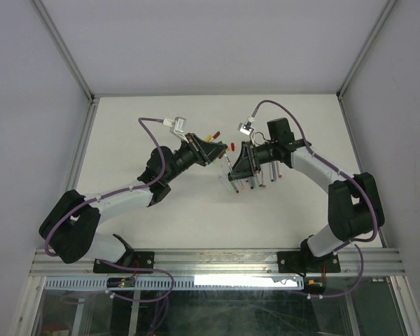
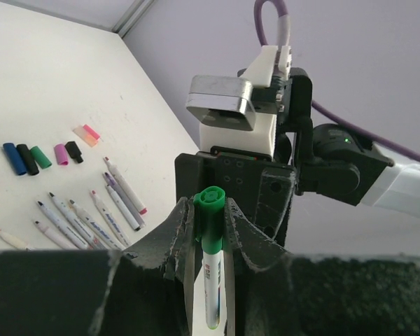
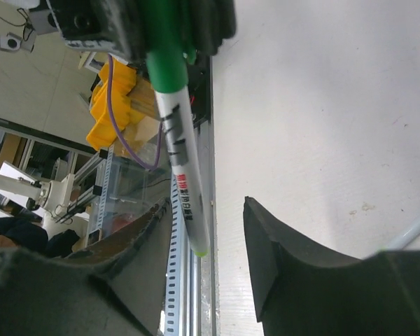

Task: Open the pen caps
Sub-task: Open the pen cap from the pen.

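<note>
My left gripper (image 2: 211, 218) is shut on the green cap (image 2: 211, 204) of a white-barrelled pen (image 2: 213, 280) and holds it above the table. In the right wrist view the pen's barrel (image 3: 183, 175) hangs between my right gripper's (image 3: 208, 241) open fingers (image 3: 287, 266), touching neither. In the top view the left gripper (image 1: 220, 152) and right gripper (image 1: 235, 168) meet at mid-table with the pen (image 1: 227, 166) between them. Loose caps (image 2: 40, 156) in blue, black, green, purple and pink lie on the table. Several uncapped pens (image 2: 91, 217) lie beside them.
The uncapped pens show in the top view (image 1: 257, 178) under the right gripper. A red cap (image 1: 232, 145) and a yellow-orange one (image 1: 211, 134) lie behind the grippers. White walls enclose the table, and a metal rail (image 1: 217, 260) runs along its near edge.
</note>
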`<move>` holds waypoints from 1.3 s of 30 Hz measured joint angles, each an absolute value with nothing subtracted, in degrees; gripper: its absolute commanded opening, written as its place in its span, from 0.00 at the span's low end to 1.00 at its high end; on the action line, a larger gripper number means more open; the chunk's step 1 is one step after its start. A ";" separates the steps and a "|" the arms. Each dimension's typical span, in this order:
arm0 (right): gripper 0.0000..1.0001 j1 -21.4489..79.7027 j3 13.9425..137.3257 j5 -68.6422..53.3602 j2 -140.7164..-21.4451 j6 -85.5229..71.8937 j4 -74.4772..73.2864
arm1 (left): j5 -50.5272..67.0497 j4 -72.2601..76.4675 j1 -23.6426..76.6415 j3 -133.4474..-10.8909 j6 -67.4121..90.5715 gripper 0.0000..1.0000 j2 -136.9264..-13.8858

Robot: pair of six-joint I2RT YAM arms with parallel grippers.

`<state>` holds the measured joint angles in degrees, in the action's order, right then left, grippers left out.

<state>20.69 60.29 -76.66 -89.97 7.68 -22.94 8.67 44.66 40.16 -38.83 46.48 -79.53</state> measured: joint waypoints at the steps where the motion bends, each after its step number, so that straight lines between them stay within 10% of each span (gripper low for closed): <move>1: 0.46 20.62 59.02 -76.36 -89.32 5.17 -20.36 | 9.02 45.23 40.16 -38.72 46.78 0.00 -79.57; 10: 0.36 20.60 57.34 -73.71 -88.12 -5.13 -9.21 | 9.65 47.59 40.16 -38.41 48.10 0.00 -81.54; 16: 0.00 20.95 56.34 -73.80 -88.01 -7.51 -6.24 | 9.39 48.01 40.10 -37.89 48.40 0.00 -81.76; 39: 0.00 29.08 59.61 -60.45 -93.84 -3.03 -15.77 | 5.87 35.62 16.14 -54.92 45.34 0.00 -76.09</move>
<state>29.08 59.61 -60.45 -93.84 -3.03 -15.77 5.87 35.62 16.14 -54.92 45.34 -76.09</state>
